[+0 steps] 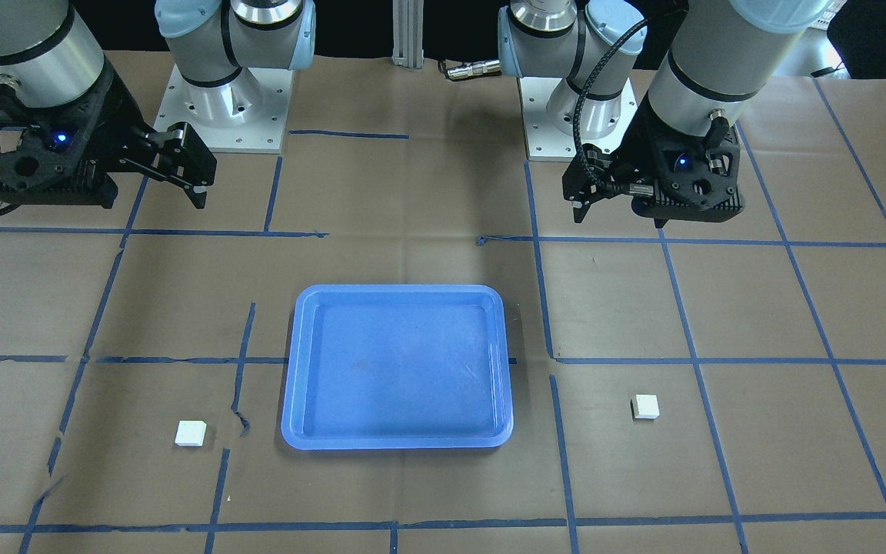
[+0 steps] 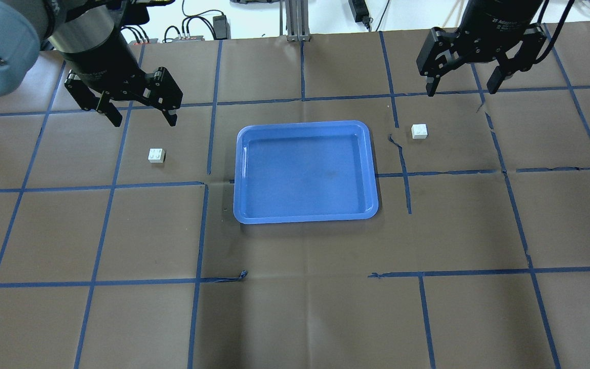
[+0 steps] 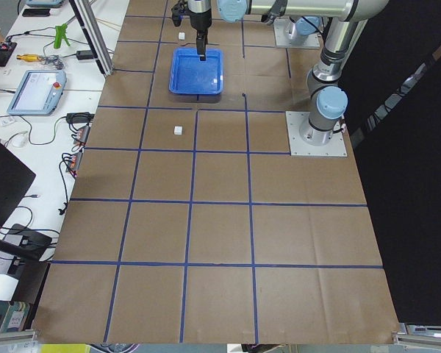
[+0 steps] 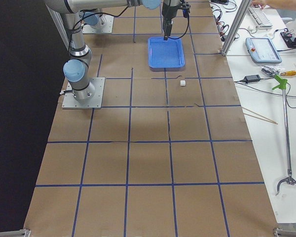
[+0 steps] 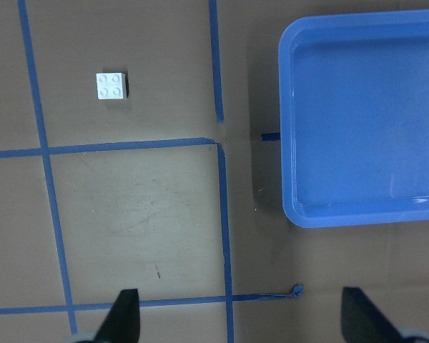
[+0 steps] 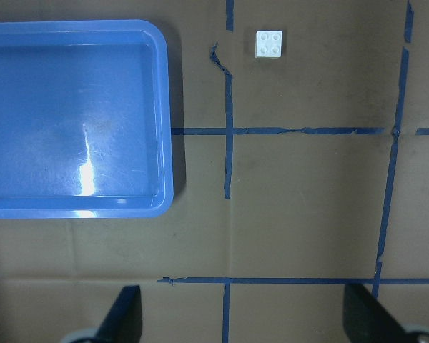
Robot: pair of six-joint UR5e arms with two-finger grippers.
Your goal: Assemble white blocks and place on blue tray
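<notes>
The brown-papered counter (image 2: 295,318) stretched wide, crossed by a grid of blue tape (image 2: 95,283). And there in the middle sat the tray (image 2: 306,219), flat on the paper with nothing in it, its floor scuffed and catching a bit of glare in the right wrist view.

Over on the robot's left, the left fingers (image 2: 171,115) were spread wide apart and held nothing, hanging above the counter to the left of the tray. Same story on the other side: the right fingers (image 2: 497,79) were also parted wide and bare, up near the far edge, well clear of the tray.

Now the small stuff. The left block (image 2: 156,155) lay on the counter, studs up, well left of the tray and farther from the robot than the left fingers. The right block (image 2: 419,131) sat studs up too, near the tray's far right corner, beside a torn strip of tape. The two blocks were well apart, with the tray between them.
</notes>
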